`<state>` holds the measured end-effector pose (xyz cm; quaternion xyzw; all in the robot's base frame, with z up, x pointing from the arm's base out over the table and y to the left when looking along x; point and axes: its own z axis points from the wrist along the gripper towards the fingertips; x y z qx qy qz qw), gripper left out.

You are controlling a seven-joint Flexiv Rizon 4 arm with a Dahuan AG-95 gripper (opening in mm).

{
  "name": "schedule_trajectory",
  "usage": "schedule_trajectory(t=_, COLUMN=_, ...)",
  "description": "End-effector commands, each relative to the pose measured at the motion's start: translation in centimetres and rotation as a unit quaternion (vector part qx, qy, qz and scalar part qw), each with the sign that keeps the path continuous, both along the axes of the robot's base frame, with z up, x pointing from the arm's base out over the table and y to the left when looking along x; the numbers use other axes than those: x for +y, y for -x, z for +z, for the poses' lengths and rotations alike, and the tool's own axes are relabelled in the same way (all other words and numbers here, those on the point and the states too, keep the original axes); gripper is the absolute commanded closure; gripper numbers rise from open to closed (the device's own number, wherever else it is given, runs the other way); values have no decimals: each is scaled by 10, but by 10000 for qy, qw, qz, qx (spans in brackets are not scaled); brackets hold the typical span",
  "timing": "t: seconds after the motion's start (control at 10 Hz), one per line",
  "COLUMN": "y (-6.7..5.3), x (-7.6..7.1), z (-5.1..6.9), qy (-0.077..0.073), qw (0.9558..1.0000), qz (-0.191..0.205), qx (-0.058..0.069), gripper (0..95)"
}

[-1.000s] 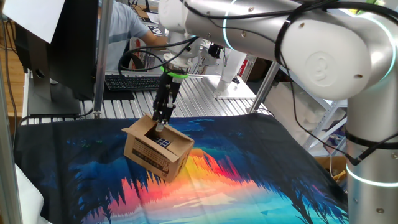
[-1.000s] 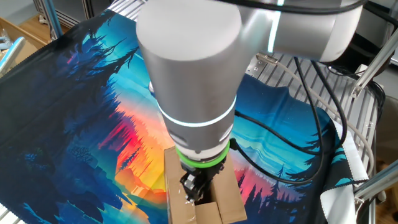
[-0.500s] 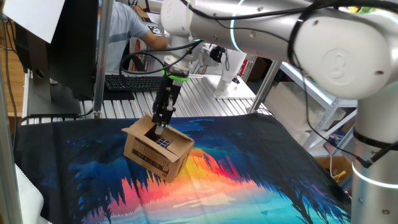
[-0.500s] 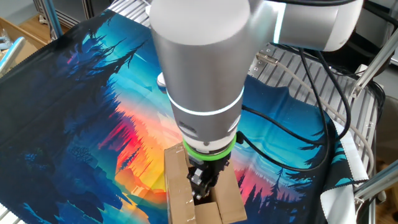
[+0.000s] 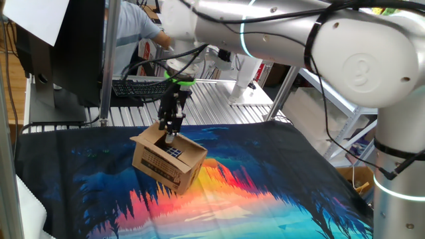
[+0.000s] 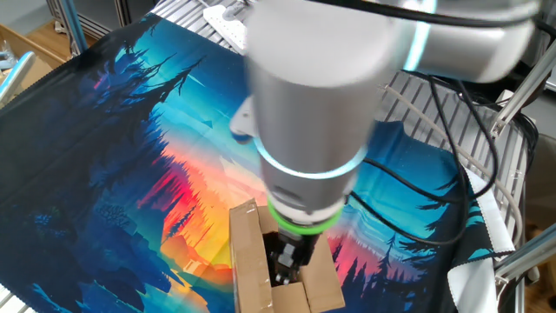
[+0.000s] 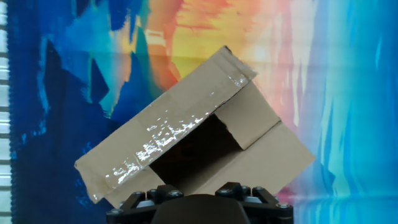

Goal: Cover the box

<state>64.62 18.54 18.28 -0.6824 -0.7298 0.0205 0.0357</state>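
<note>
Cardboard box [image 5: 167,159]: on the forest-print cloth [image 5: 265,192] over the table, partly covered; one long flap folded down, dark opening still showing. Claw [image 5: 170,137]: poised at the opening, whether parted or closed impossible to tell. Remaining: fold the other flaps.

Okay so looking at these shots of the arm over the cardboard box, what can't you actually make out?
- Gripper fingertips: hidden by the arm in the other fixed view, below the frame edge in the hand view.
- Box inside: too dark in the hand view.
- Whether the fingers touch a flap: unclear in every view.
- Print on the box's side: too small in one fixed view.
</note>
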Motion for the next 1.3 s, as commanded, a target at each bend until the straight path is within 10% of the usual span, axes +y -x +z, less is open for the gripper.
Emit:
schedule_trajectory(t=0.1, y=5, x=-2, z=1, qy=168, qw=9991, qz=296, qx=-260, gripper=190)
schedule_trajectory(t=0.2, y=5, x=-2, z=1, qy=87, qw=9962, qz=820, qx=-292, gripper=190)
schedule_trajectory(t=0.3, y=5, x=-2, z=1, qy=100, qw=9914, qz=1265, qx=-310, gripper=380)
schedule_trajectory(t=0.4, y=5, x=-2, z=1, qy=191, qw=9896, qz=1394, qx=-312, gripper=380)
schedule_trajectory(t=0.5, y=5, x=-2, z=1, qy=233, qw=9921, qz=1204, qx=-279, gripper=190)
schedule_trajectory(t=0.8, y=6, x=-6, z=-2, qy=312, qw=9983, qz=-483, qx=-95, gripper=190)
schedule_trajectory(t=1.3, y=6, x=-5, z=-4, qy=129, qw=9720, qz=-2335, qx=232, gripper=190)
